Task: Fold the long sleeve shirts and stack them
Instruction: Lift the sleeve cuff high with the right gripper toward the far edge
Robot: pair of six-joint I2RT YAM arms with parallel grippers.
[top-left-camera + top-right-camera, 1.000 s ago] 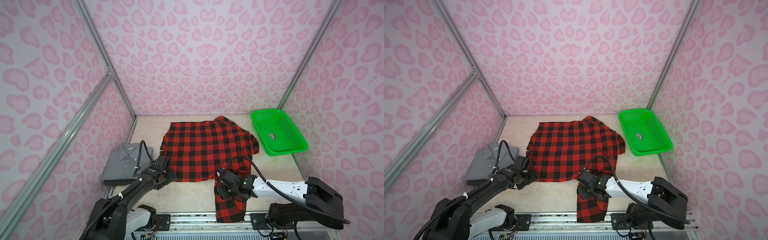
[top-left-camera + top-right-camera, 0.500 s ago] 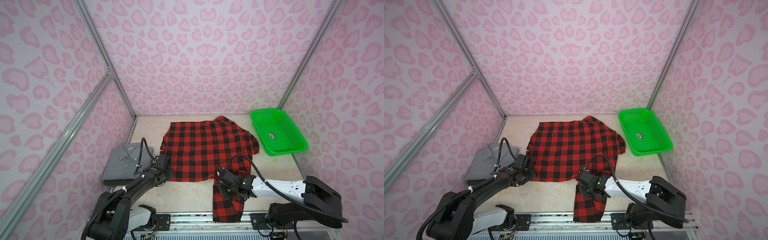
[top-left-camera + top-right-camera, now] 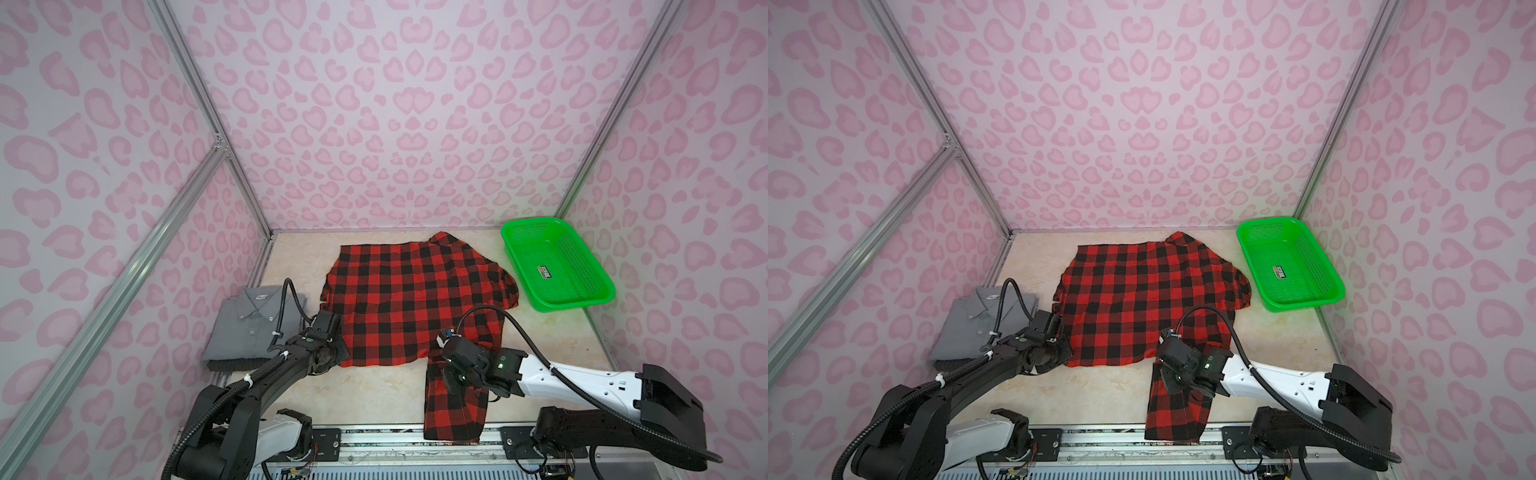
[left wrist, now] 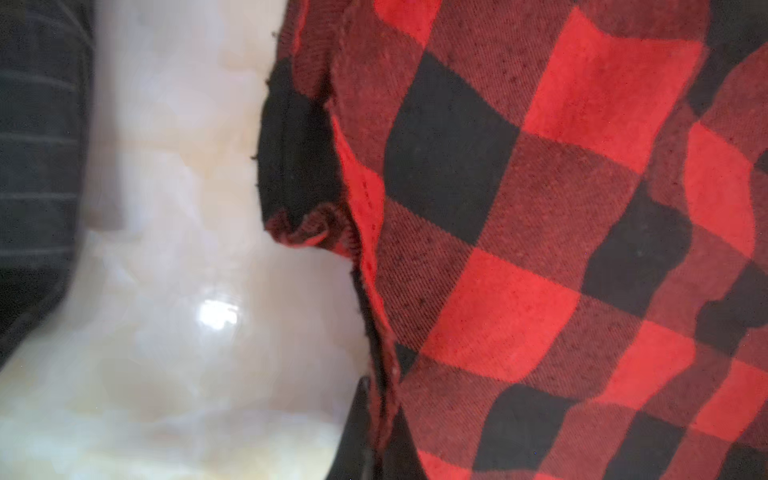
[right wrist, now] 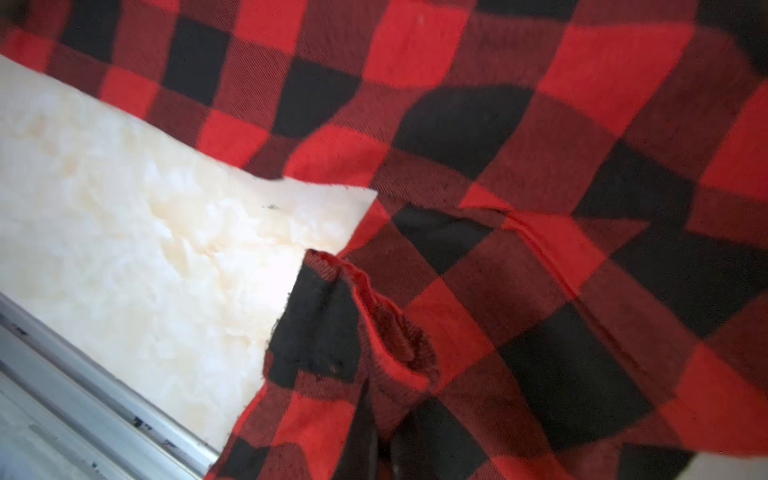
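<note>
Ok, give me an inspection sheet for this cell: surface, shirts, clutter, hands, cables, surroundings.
Surface: table beige and marbled; no spills seen.
Job's things: check shirt spread flat mid-table, its sleeve hanging over the front edge; grey shirt folded at the left, apart from it.
Clutter: basket, green, at back right, holding only a small label.
Hands: left hand shut on the check shirt's near left hem; right hand shut on it where the sleeve starts.
Cables: left cable loops above the grey shirt, right cable above the check shirt; neither looks snagged.
Surroundings: pink patterned walls, metal posts, rail along the front.
</note>
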